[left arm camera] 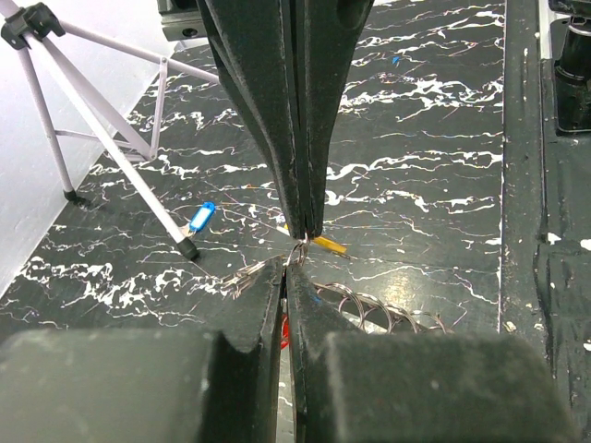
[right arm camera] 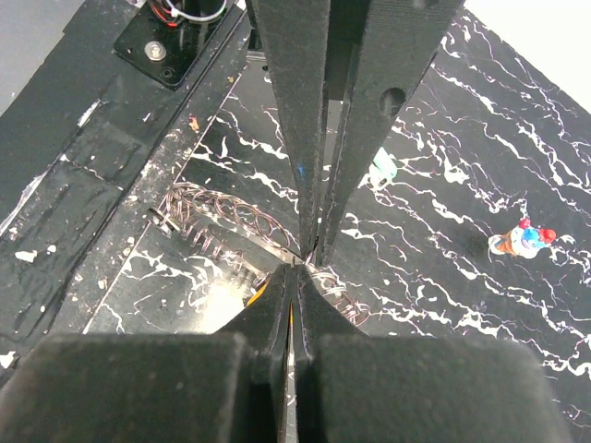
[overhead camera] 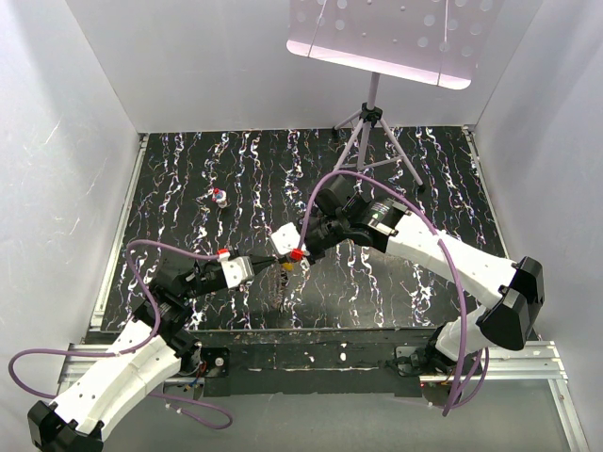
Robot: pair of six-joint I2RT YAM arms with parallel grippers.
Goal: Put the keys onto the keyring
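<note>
Where both jaws meet — each pair pressed together — a wire loop barely shows

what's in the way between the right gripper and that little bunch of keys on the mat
Nothing visible. Only bare mat lies between the right gripper and the bunch of keys.

Robot test booth in a lab.
White walls enclose a black marbled table; beyond the right pincer stands a tripod carrying a perforated panel; aluminium rails lie along the table's front edge.
</note>
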